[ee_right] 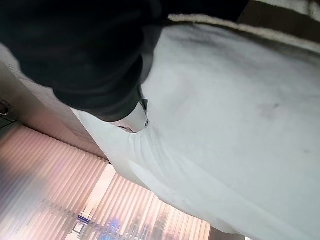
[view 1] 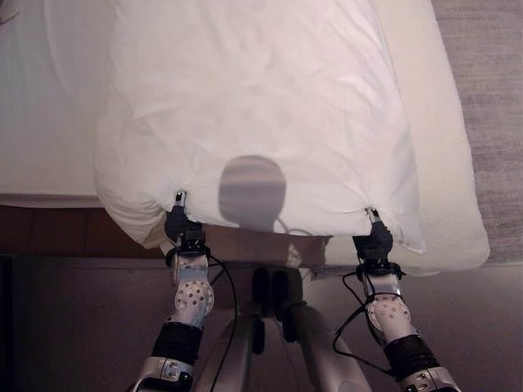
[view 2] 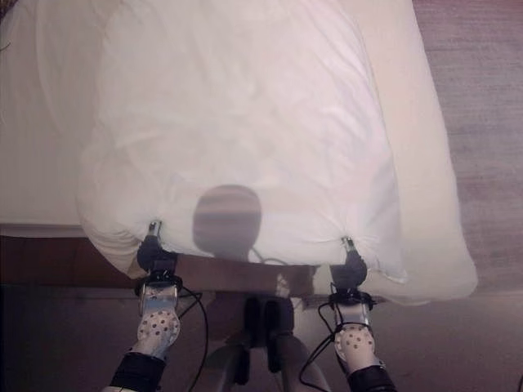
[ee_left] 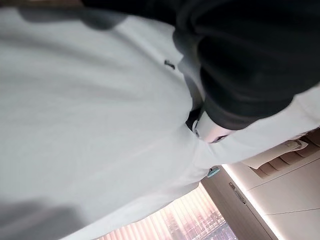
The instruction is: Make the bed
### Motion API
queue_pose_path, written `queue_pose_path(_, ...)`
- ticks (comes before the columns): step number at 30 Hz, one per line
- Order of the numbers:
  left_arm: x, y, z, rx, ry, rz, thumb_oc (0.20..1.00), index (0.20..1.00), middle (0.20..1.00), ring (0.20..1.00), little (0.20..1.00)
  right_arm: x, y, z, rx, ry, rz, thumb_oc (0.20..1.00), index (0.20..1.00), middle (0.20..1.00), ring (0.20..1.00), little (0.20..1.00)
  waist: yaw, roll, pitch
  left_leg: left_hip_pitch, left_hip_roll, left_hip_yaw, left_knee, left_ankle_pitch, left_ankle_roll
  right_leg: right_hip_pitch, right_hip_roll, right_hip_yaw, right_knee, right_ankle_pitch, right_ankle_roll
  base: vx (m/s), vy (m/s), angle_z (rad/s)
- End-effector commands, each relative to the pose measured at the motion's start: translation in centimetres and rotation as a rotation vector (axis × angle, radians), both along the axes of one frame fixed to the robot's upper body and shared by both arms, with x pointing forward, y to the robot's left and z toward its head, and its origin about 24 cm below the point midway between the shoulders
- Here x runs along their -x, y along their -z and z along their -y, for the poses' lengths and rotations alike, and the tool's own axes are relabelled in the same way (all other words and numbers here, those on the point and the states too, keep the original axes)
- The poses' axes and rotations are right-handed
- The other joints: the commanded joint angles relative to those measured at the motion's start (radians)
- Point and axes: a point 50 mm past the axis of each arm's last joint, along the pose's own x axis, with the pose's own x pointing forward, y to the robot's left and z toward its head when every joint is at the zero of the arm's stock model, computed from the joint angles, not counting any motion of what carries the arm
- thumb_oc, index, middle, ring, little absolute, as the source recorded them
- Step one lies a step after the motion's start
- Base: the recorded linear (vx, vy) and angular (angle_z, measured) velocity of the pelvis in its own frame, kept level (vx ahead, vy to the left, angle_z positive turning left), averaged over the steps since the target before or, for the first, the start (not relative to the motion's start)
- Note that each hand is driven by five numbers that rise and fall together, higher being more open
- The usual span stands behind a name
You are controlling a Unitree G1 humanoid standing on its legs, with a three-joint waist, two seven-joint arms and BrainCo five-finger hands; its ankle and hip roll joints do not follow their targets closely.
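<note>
The left hand [view 1: 178, 219] is closed on the near edge of the white duvet [view 1: 253, 106], the cloth puckering into a tight gather where the fingers pinch it near the duvet's left corner. The right hand [view 1: 376, 235] grips the same edge in the same way near the right corner, cloth bunched around its fingertips. In each wrist view the dark cover sits against white fabric that folds in over the fingers [ee_left: 210, 132].

The duvet hangs taut between the two hands and spreads away from them over the bed [view 1: 41, 122], covering its middle and right part. Its near edge overhangs the end of the bed. A bare strip of mattress lies at left, grey carpet [view 1: 490, 98] at right.
</note>
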Motion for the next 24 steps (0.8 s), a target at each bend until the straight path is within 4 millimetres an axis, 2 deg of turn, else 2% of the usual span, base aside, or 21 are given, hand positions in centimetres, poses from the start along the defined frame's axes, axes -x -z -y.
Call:
queue_pose_path(1,0.5,-2.1,-1.4,-0.055,-0.073,0.117,0.2,0.2,0.2,0.2,0.2,1.6,-0.5,4.3,0.107,0.123,0.038,0.2,0.2,0.2,0.2,0.2,-0.022,0.016,-0.058,-0.135,0.05,0.062,0.273,0.022,-0.153,0.114,-0.041,-0.021,-0.211,0.084,0.105,-0.07,-0.103,0.58)
queue_pose_path(4,0.6,-2.1,-1.4,-0.057,-0.074,0.112,0.2,0.2,0.2,0.2,0.2,1.6,-0.4,4.4,0.127,0.122,0.022,0.2,0.2,0.2,0.2,0.2,-0.022,0.012,-0.071,-0.128,0.061,0.036,0.271,-0.006,-0.132,0.12,-0.047,-0.018,-0.218,0.082,0.103,-0.03,-0.054,0.46)
queue_pose_path(5,0.6,-2.1,-1.4,-0.057,-0.084,0.104,0.2,0.2,0.2,0.2,0.2,1.5,-0.5,4.3,0.141,0.118,0.021,0.2,0.2,0.2,0.2,0.2,-0.028,0.014,-0.082,-0.09,0.09,0.026,0.221,-0.037,-0.096,0.114,-0.049,-0.016,-0.208,0.073,0.105,0.0,-0.028,0.16)
queue_pose_path(6,0.6,-2.1,-1.4,-0.057,-0.084,0.104,0.2,0.2,0.2,0.2,0.2,1.5,-0.5,4.3,0.141,0.118,0.021,0.2,0.2,0.2,0.2,0.2,-0.028,0.014,-0.081,-0.089,0.09,0.026,0.221,-0.037,-0.096,0.115,-0.05,-0.016,-0.208,0.073,0.105,-0.02,-0.02,0.16)
queue_pose_path(7,0.7,-2.1,-1.6,-0.061,-0.095,0.1,0.2,0.2,0.2,0.2,0.2,1.4,-0.5,4.5,0.149,0.122,0.021,0.2,0.2,0.2,0.2,0.2,-0.03,0.013,-0.084,-0.076,0.121,0.012,0.202,-0.042,-0.088,0.11,-0.06,-0.015,-0.2,0.065,0.106,0.0,0.094,0.1)
queue_pose_path(8,1.0,-2.4,-1.9,-0.07,-0.115,0.111,0.2,0.2,0.2,0.2,0.2,1.2,-0.7,4.5,0.15,0.119,0.03,0.2,0.2,0.2,0.2,0.2,-0.028,0.01,-0.09,-0.029,0.188,-0.042,0.104,-0.03,-0.079,0.097,-0.08,-0.008,-0.177,0.051,0.109,0.01,0.148,0.11)
queue_pose_path(9,1.1,-2.7,-2.3,-0.087,-0.133,0.115,0.2,0.2,0.2,0.2,0.2,1.2,-0.6,4.4,0.161,0.119,0.023,0.2,0.2,0.2,0.2,0.2,-0.02,0.01,-0.087,0.006,0.226,-0.075,0.035,-0.006,-0.085,0.088,-0.084,-0.002,-0.151,0.041,0.111,0.02,0.273,0.1)
queue_pose_path(10,1.2,-2.8,-2.8,-0.097,-0.153,0.114,0.2,0.2,0.2,0.2,0.2,1.2,-0.6,4.6,0.185,0.126,0.015,0.2,0.2,0.2,0.2,0.2,-0.014,0.021,-0.09,0.05,0.3,-0.112,-0.09,0.069,-0.106,0.061,-0.09,0.0,-0.106,0.021,0.113,0.01,0.182,0.07)
queue_pose_path(11,1.2,-2.8,-2.8,-0.097,-0.153,0.114,0.2,0.2,0.2,0.2,0.2,1.2,-0.6,4.6,0.185,0.126,0.015,0.2,0.2,0.2,0.2,0.2,-0.015,0.021,-0.09,0.056,0.301,-0.111,-0.102,0.074,-0.107,0.06,-0.09,-0.001,-0.103,0.019,0.112,-0.01,0.229,0.03)
queue_pose_path(12,1.3,-2.8,-2.9,-0.106,-0.157,0.112,0.2,0.2,0.2,0.2,0.2,1.3,-0.6,4.7,0.184,0.13,0.011,0.2,0.2,0.2,0.2,0.2,-0.012,0.029,-0.09,0.068,0.337,-0.106,-0.16,0.116,-0.128,0.044,-0.098,-0.003,-0.079,0.011,0.116,0.0,0.229,0.01)
queue_pose_path(14,1.4,-2.6,-3.3,-0.113,-0.168,0.109,0.2,0.2,0.2,0.2,0.2,1.3,-0.7,5.0,0.19,0.155,0.008,0.2,0.2,0.2,0.2,0.2,-0.001,0.041,-0.093,0.064,0.383,-0.112,-0.238,0.175,-0.157,0.03,-0.123,0.001,-0.055,-0.002,0.137,0.04,0.462,0.11)
queue_pose_path(15,1.5,-2.3,-3.9,-0.13,-0.188,0.088,0.2,0.2,0.2,0.2,0.2,1.3,-0.8,5.2,0.183,0.174,0.01,0.2,0.2,0.2,0.2,0.2,0.008,0.051,-0.094,0.077,0.393,-0.131,-0.275,0.175,-0.172,0.032,-0.135,0.016,-0.051,0.0,0.161,0.06,0.421,0.13)
queue_pose_path(16,1.5,-2.3,-3.9,-0.13,-0.188,0.088,0.2,0.2,0.2,0.2,0.2,1.3,-0.8,5.2,0.183,0.174,0.01,0.2,0.2,0.2,0.2,0.2,0.008,0.051,-0.093,0.078,0.393,-0.13,-0.276,0.176,-0.172,0.033,-0.135,0.016,-0.052,0.0,0.161,0.04,0.475,0.03)
queue_pose_path(17,1.5,-2.3,-4.0,-0.125,-0.184,0.092,0.2,0.2,0.2,0.2,0.2,1.2,-1.0,5.2,0.185,0.17,0.022,0.2,0.2,0.2,0.2,0.2,0.006,0.058,-0.092,0.072,0.38,-0.111,-0.258,0.143,-0.168,0.03,-0.152,0.021,-0.057,0.009,0.181,-0.02,0.406,-0.08)
queue_pose_path(19,1.4,-2.7,-4.3,-0.151,-0.192,0.105,0.2,0.2,0.2,0.2,0.2,1.0,-1.4,4.8,0.168,0.175,0.04,0.2,0.2,0.2,0.2,0.2,0.009,0.043,-0.084,0.033,0.338,-0.107,-0.183,0.084,-0.155,0.029,-0.199,0.053,-0.101,0.068,0.222,-0.03,0.604,-0.2)
queue_pose_path(20,1.2,-3.0,-4.1,-0.154,-0.183,0.112,0.2,0.2,0.2,0.2,0.2,1.1,-1.5,4.8,0.16,0.188,0.046,0.2,0.2,0.2,0.2,0.2,0.009,0.028,-0.079,-0.012,0.296,-0.092,-0.083,0.042,-0.148,0.05,-0.245,0.062,-0.161,0.113,0.247,0.04,0.618,-0.35)
queue_pose_path(21,0.8,-3.4,-3.7,-0.169,-0.156,0.123,0.2,0.2,0.2,0.2,0.2,1.4,-1.6,5.3,0.169,0.203,0.056,0.2,0.2,0.2,0.2,0.2,-0.005,0.023,-0.087,-0.049,0.267,-0.047,0.003,-0.014,-0.139,0.092,-0.308,0.054,-0.228,0.154,0.272,0.08,0.608,-0.15)
queue_pose_path(22,0.8,-3.4,-3.5,-0.188,-0.148,0.126,0.2,0.2,0.2,0.2,0.2,1.4,-1.5,5.3,0.188,0.204,0.042,0.2,0.2,0.2,0.2,0.2,-0.008,0.022,-0.089,-0.064,0.242,-0.041,0.051,-0.037,-0.13,0.103,-0.337,0.059,-0.253,0.193,0.277,0.15,0.731,0.15)
queue_pose_path(23,0.6,-2.9,-3.3,-0.17,-0.132,0.108,0.2,0.2,0.2,0.2,0.2,1.5,-1.7,5.4,0.173,0.207,0.059,0.2,0.2,0.2,0.2,0.2,-0.014,0.029,-0.091,-0.075,0.204,-0.018,0.092,-0.074,-0.11,0.117,-0.412,0.058,-0.323,0.312,0.291,0.12,0.727,0.46)
queue_pose_path(24,0.5,-2.9,-2.9,-0.16,-0.114,0.113,0.2,0.2,0.2,0.2,0.2,1.3,-1.7,4.8,0.18,0.19,0.053,0.2,0.2,0.2,0.2,0.2,-0.013,0.03,-0.096,-0.077,0.193,0.0,0.096,-0.084,-0.096,0.124,-0.442,0.011,-0.353,0.344,0.274,0.13,0.77,0.29)
